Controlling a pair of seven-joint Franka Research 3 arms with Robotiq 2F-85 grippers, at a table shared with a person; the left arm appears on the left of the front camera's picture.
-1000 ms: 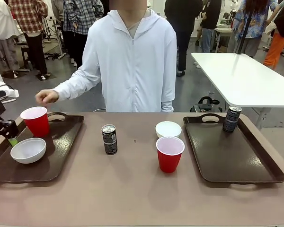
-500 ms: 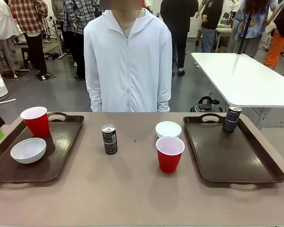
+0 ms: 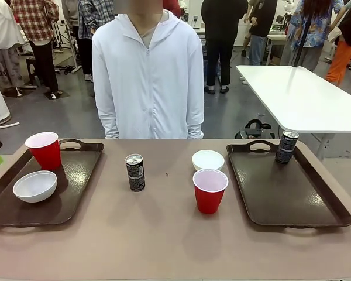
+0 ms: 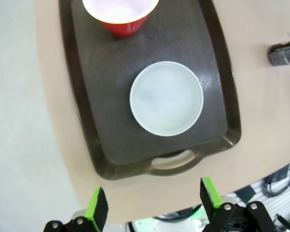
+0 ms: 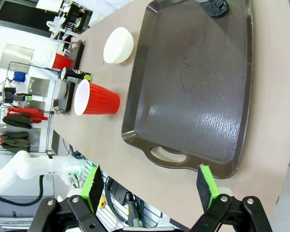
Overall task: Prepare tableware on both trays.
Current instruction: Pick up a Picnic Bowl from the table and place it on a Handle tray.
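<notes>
- Left fingers (image 4: 96, 212), released, have withdrawn toward 9 o'clock; cup (image 3: 44, 150) and bowl (image 3: 35, 186) sit on left tray (image 3: 76, 181).
- Right fingers (image 5: 206, 186) released; loose can (image 3: 135, 172) waits on table (image 3: 164, 234).

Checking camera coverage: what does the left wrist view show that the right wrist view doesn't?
Left wrist alone: no tableware. Right wrist alone: the right tray with its can, plus a second bowl and a red cup on the table. Shared: the middle can, the other red cup and the white bowl in the left tray.
</notes>
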